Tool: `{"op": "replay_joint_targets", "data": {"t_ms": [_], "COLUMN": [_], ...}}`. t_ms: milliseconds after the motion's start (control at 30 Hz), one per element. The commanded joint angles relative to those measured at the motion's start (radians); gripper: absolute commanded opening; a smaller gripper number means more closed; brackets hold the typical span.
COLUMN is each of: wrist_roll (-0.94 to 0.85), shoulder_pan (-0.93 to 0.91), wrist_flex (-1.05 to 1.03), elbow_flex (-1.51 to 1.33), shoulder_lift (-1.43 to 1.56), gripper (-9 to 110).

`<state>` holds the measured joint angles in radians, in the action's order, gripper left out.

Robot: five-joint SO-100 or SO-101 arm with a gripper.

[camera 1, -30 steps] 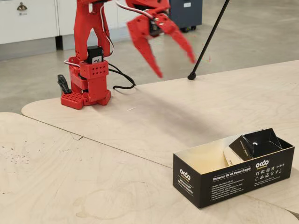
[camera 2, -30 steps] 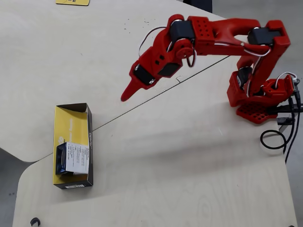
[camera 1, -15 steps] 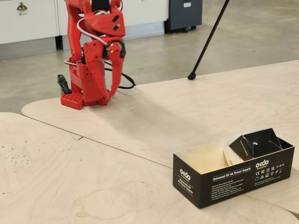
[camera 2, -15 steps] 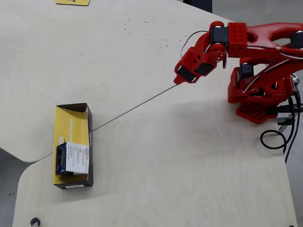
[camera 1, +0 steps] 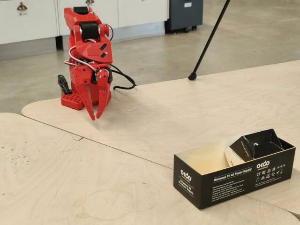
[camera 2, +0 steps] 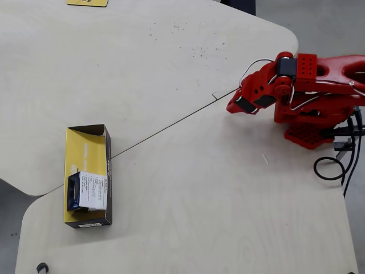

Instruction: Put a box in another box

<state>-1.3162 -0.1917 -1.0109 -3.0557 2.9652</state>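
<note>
The long black box [camera 1: 234, 180] with "Universal 5V 4A Power Supply" print lies open-topped on the wooden table at the front right of the fixed view. In the overhead view it [camera 2: 108, 171] lies at the left. The small black-and-white box [camera 1: 241, 149] sits tilted inside it, at one end; it also shows in the overhead view [camera 2: 91, 190]. My red gripper [camera 1: 96, 117] hangs folded down at the arm's base, far from both boxes, empty, with its fingertips together. In the overhead view the gripper [camera 2: 236, 105] is at the right.
A black tripod leg [camera 1: 208, 40] stands on the table at its back edge. Black cables [camera 2: 331, 168] trail from the arm's base. A seam [camera 2: 171, 123] runs between the two table panels. A yellow tag [camera 2: 86, 2] lies on the table at the top edge of the overhead view.
</note>
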Motion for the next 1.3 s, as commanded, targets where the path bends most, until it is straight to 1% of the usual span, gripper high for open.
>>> {"op": "replay_joint_targets", "data": {"t_ms": [0, 167, 333, 667, 1267], "wrist_roll": [0.003, 0.012, 0.005, -0.009, -0.009], "shoulder_pan": [-0.021, -0.014, -0.020, -0.029, -0.034], "wrist_flex": [0.009, -0.072, -0.224, -0.365, -0.365], "elbow_flex": [-0.028, -0.028, -0.028, -0.028, -0.028], "shoulder_lift": [0.095, 0.181, 0.301, 0.304, 0.304], "gripper": [-1, -1, -1, -1, 0]}}
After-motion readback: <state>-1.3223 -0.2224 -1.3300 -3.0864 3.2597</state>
